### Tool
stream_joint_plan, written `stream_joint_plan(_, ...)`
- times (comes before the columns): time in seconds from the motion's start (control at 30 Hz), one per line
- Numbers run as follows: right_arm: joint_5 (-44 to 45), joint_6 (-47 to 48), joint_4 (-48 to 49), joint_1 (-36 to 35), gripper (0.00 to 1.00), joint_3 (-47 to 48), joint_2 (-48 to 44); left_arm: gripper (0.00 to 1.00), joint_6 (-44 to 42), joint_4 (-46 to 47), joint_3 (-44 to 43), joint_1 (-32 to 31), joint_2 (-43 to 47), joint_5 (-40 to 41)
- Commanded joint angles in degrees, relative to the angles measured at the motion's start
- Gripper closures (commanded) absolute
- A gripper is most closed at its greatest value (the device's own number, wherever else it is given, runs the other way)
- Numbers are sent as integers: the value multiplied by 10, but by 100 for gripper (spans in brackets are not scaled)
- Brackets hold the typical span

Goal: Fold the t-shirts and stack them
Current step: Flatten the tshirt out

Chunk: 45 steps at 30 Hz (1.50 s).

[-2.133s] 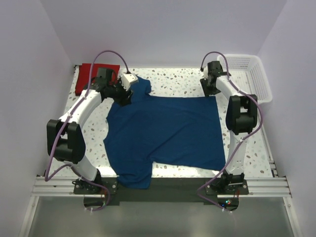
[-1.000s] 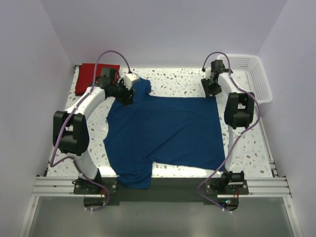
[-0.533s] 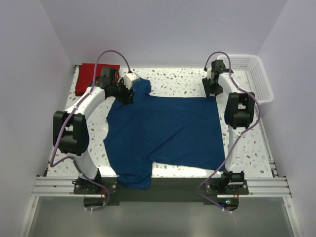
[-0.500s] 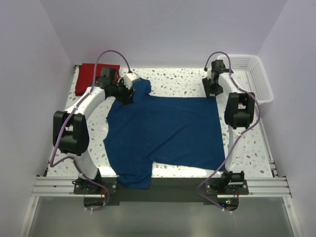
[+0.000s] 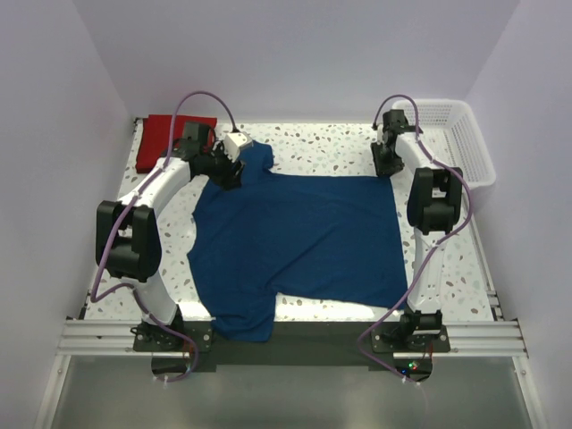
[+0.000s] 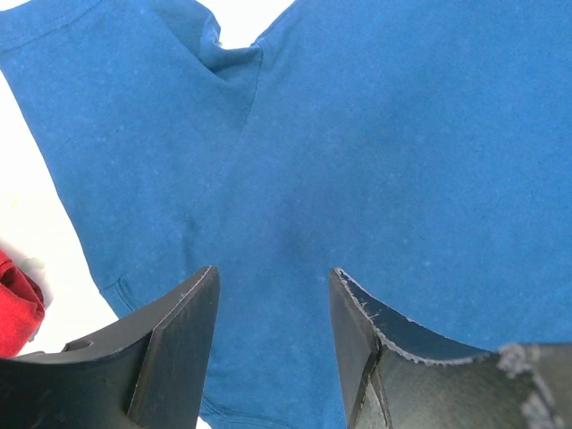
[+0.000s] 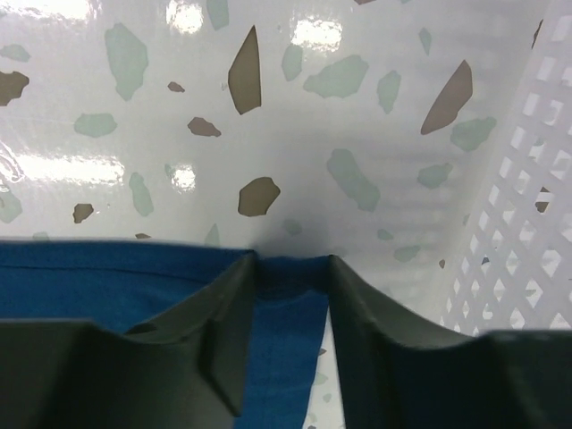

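The navy t-shirt (image 5: pixel 295 237) lies spread flat on the table. The red t-shirt (image 5: pixel 165 136) lies folded at the far left corner. My left gripper (image 5: pixel 230 172) is open just above the navy shirt's far left shoulder. In the left wrist view the open gripper (image 6: pixel 273 286) has blue cloth (image 6: pixel 357 134) beneath it and the red shirt (image 6: pixel 13 308) at the left edge. My right gripper (image 5: pixel 387 164) is at the shirt's far right corner. In the right wrist view the gripper (image 7: pixel 290 264) is open, its fingers either side of that blue corner (image 7: pixel 286 304).
A white lattice basket (image 5: pixel 456 134) stands at the back right, close beside my right gripper, and shows in the right wrist view (image 7: pixel 527 259). Speckled tabletop (image 5: pixel 322 143) lies bare beyond the shirt. Walls close in on both sides.
My right gripper has stayed at the shirt's far corner. My left arm's elbow has swung inward, while its gripper stays over the shoulder. The shirt has barely moved.
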<state>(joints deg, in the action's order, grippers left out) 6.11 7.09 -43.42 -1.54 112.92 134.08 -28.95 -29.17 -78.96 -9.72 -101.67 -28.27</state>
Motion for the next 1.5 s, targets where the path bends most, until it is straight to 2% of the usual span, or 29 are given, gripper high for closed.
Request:
stream_joint_plan(0.0,11,-15,-18,12,63,27,1,43,8,32,0,5,16,-7)
stream_joint_plan(0.07,3,-12,-20,11,77,29,0,43,10,34,-8,6,5,8)
stream_joint_plan(0.17,-14,-8,-21,12,87,30,-10,43,19,41,-21,6,-14,32)
stream_joint_plan(0.23,-30,-3,-20,11,99,27,-17,43,27,59,-30,6,-32,59)
stream_joint_plan(0.27,-36,-4,-20,11,100,26,-26,43,34,64,-42,6,-40,70)
stream_joint_plan(0.6,-79,4,-1,11,100,-17,-79,49,71,147,-143,7,-168,191)
stream_joint_plan(0.77,-79,15,4,11,100,-35,-90,52,69,141,-203,7,-233,227)
stream_joint_plan(1.1,-79,28,11,10,100,-48,-94,60,67,128,-219,15,-274,260)
stream_joint_plan(1.47,-75,32,11,10,100,-46,-87,60,74,107,-240,20,-314,248)
